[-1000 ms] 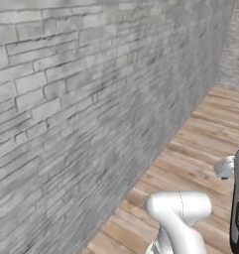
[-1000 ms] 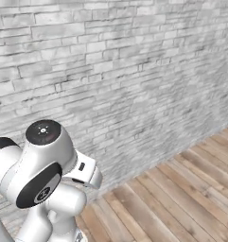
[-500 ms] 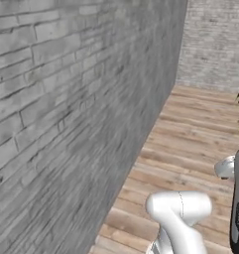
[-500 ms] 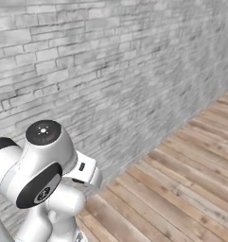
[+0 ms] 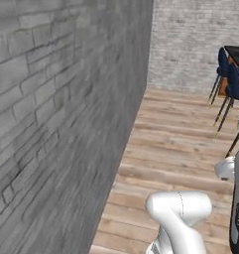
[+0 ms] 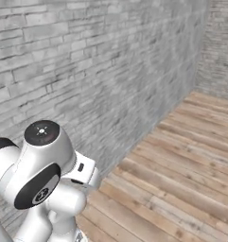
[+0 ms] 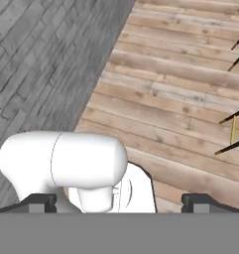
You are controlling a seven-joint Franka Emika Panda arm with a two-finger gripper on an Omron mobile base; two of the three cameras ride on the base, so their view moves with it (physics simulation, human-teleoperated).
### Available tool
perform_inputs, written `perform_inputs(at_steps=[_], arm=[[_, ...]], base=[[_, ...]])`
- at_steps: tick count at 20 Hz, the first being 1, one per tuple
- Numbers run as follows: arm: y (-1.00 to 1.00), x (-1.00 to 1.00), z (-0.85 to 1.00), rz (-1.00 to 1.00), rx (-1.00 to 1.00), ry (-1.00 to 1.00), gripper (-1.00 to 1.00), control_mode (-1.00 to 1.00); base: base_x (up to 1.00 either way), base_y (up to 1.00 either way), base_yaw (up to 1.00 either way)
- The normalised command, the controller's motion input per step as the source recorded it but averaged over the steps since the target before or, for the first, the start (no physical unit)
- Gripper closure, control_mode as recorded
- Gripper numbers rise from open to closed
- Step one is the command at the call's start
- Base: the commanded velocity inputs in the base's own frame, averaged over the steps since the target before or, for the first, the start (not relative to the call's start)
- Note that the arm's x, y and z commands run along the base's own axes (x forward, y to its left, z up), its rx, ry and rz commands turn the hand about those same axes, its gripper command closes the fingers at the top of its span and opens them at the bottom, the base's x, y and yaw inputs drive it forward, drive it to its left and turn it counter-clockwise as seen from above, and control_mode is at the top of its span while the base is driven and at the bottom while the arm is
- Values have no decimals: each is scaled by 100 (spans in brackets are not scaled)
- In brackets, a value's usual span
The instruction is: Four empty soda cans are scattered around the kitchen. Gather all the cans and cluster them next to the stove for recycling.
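The kitchen's grey brick wall (image 5: 56,124) runs along the left, meeting the wood plank floor (image 5: 180,144), with dark blue chairs (image 5: 229,79) at a table far right. The gripper (image 7: 121,201) hangs over the floor, fingers (image 7: 39,202) spread wide apart, pinching nothing.

Grey brick wall (image 5: 66,109) close along the left side, running to a far corner with a second brick wall (image 5: 190,44). Wood plank floor (image 5: 175,144) open ahead. Blue chairs (image 5: 227,82), apparently beside a dark table, block the floor's far right edge.
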Motion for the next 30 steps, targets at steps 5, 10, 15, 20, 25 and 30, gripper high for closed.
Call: perform_inputs(at_steps=[5, 10, 15, 20, 25, 30], arm=[[0, 0, 0, 0, 0, 0, -100, 100], [0, 0, 0, 0, 0, 0, -100, 100], [0, 0, 0, 0, 0, 0, -100, 100], [0, 0, 0, 0, 0, 0, -100, 100], [0, 0, 0, 0, 0, 0, -100, 100], [0, 0, 0, 0, 0, 0, -100, 100]], base=[[95, -22, -31], [97, -7, -31], [100, 0, -29], [100, 4, -32], [100, 25, -29], [100, 36, -24]])
